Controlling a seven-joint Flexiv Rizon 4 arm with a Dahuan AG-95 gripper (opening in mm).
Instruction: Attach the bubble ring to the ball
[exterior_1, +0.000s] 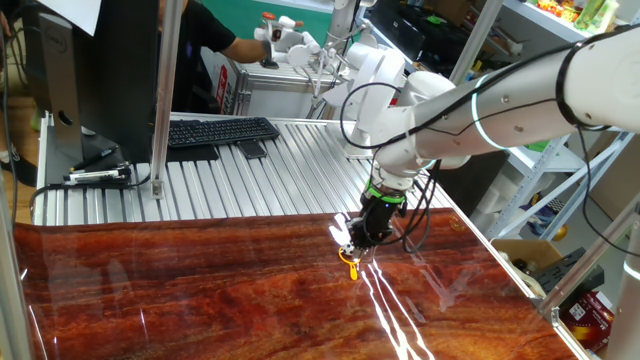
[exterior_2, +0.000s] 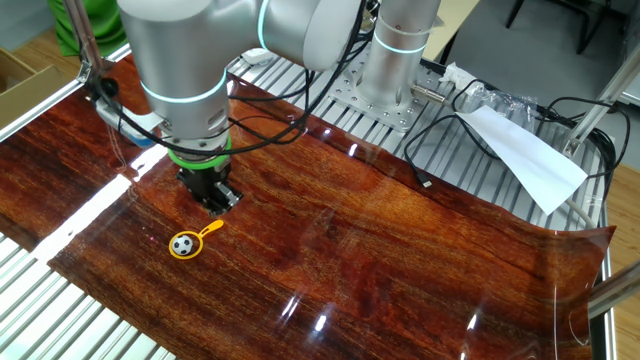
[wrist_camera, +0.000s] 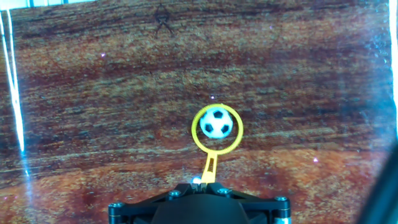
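The bubble ring (wrist_camera: 216, 148) is a small yellow loop with a short handle, lying flat on the glossy wood-grain table (exterior_2: 400, 250). The ball (wrist_camera: 217, 122), a tiny black-and-white football, sits inside the loop. Ring and ball also show in the other fixed view (exterior_2: 185, 243), and the ring shows in one fixed view (exterior_1: 350, 266). My gripper (wrist_camera: 199, 184) hangs just above the end of the handle, its fingertips close together with nothing clearly between them. In the other fixed view the gripper (exterior_2: 214, 203) stands a little behind the ring, with a small gap to the handle.
A slatted metal bench (exterior_1: 250, 170) lies beyond the wood sheet, with a keyboard (exterior_1: 222, 130) and a monitor on it. A person's hand (exterior_1: 285, 40) is at the back. Cables and a white sheet (exterior_2: 525, 155) lie at the far right.
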